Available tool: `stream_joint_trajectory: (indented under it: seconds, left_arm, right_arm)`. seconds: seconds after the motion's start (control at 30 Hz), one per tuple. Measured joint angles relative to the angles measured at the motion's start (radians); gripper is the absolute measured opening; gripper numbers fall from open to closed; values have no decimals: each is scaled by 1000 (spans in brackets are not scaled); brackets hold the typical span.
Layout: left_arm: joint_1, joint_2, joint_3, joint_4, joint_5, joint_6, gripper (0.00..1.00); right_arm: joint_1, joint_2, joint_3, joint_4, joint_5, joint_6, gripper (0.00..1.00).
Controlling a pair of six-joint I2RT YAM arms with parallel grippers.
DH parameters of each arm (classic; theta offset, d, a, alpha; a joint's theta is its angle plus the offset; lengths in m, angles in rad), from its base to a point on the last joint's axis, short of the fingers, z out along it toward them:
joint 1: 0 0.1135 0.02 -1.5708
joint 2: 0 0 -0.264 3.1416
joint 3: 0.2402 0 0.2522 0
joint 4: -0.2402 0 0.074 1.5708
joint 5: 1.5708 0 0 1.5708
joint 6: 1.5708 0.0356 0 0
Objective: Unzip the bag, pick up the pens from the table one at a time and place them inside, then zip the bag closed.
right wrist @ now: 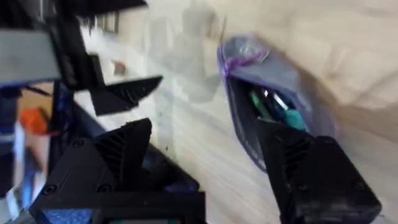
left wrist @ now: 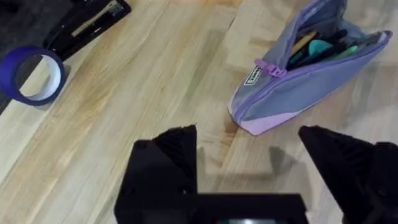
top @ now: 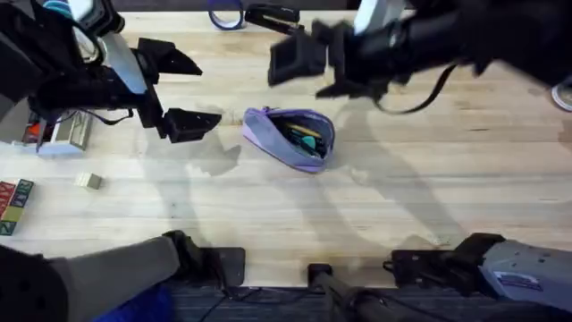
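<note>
Midway along the light wooden table (top: pixel 375 206): soft lavender-grey fabric bag (top: pixel 290 136), unzipped, pens (top: pixel 306 136) inside (limp; pinch zipper pull (left wrist: pixel 271 70)). Left gripper (top: pixel 179 89), right gripper (top: pixel 308 67) gape empty.

Left gripper (left wrist: pixel 249 165) fingers spread above the table (left wrist: pixel 124 93), unzipped lavender pouch (left wrist: pixel 298 87) holding pens (left wrist: pixel 323 48), blue tape roll (left wrist: pixel 31 74) well apart

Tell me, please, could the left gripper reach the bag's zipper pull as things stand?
Probably yes: the left gripper is open beside the bag, bare table between, and the pull faces it.
</note>
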Motion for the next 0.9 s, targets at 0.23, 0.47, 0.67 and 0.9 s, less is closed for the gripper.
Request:
stream_joint_trajectory:
  seconds: [0.23, 0.47, 0.67, 0.9]
  left_arm:
    - [0, 0, 0, 0, 0, 0, 993]
    - [0, 0, 0, 0, 0, 0, 993]
    - [0, 0, 0, 0, 0, 0, 993]
    - [0, 0, 0, 0, 0, 0, 993]
  right_arm:
    - [0, 44, 283, -259, 131, -39, 996]
    - [0, 211, 507, -413, 165, -46, 996]
    - [0, 321, 591, -439, 155, -46, 996]
    - [0, 394, 595, -413, 153, -46, 995]
